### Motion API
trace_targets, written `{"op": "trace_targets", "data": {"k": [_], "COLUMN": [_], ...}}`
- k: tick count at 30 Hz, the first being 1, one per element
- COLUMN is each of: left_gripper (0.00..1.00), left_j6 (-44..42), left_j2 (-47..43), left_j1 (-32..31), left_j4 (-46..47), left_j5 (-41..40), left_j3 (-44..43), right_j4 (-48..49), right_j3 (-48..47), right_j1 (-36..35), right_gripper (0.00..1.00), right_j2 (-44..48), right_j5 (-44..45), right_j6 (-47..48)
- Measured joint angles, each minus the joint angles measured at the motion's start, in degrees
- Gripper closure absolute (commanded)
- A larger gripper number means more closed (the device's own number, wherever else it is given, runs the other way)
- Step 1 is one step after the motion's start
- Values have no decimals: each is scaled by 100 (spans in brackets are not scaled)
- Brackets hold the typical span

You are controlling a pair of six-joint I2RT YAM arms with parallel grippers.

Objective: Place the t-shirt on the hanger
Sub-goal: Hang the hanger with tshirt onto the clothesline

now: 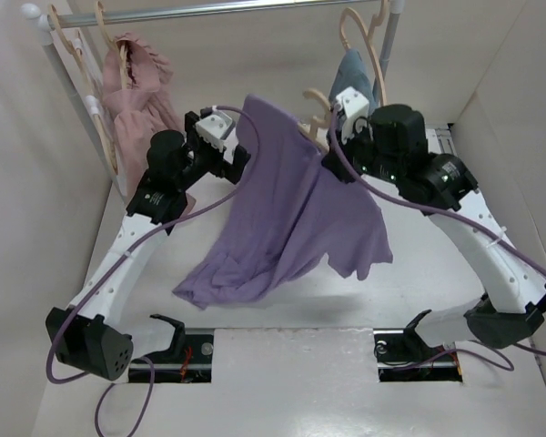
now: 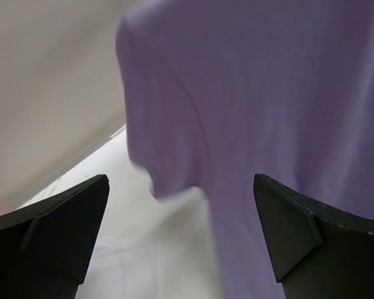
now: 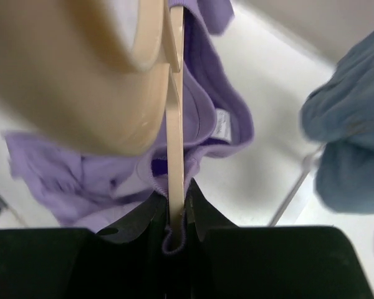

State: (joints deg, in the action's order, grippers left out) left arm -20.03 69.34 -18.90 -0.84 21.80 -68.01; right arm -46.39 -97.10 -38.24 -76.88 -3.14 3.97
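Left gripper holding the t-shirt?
No, the left gripper is wide open, and the t-shirt hangs beyond it, ungripped.

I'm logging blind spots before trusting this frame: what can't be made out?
Top external: the hanger is mostly covered by the t-shirt, so how far it is threaded cannot be told.
Right wrist: the hanger's hook is blurred near the lens; the right gripper hides its lower end.
Left wrist: the left gripper faces only blurred shirt; no hanger in view.
Right wrist: the blue garment is cut off by the right edge.
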Motion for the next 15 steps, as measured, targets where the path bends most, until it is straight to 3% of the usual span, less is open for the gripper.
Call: {"op": "trace_targets", "data": {"k": [8, 15], "left_gripper": [0, 0], "left_j6": [1113, 1353], "left_j2": [-372, -367], "left_j1": [13, 13], "left_j4": [557, 413], "left_j5": [-358, -236], "left_j3": [310, 516], "right_j4": [-264, 319], "right_j3": [-2632, -3488], "right_j1": [-24, 304], "right_gripper": [100, 100], "right_j2": [-1189, -2260], "right_j5": [920, 1207], "right_j6": [-205, -321]}}
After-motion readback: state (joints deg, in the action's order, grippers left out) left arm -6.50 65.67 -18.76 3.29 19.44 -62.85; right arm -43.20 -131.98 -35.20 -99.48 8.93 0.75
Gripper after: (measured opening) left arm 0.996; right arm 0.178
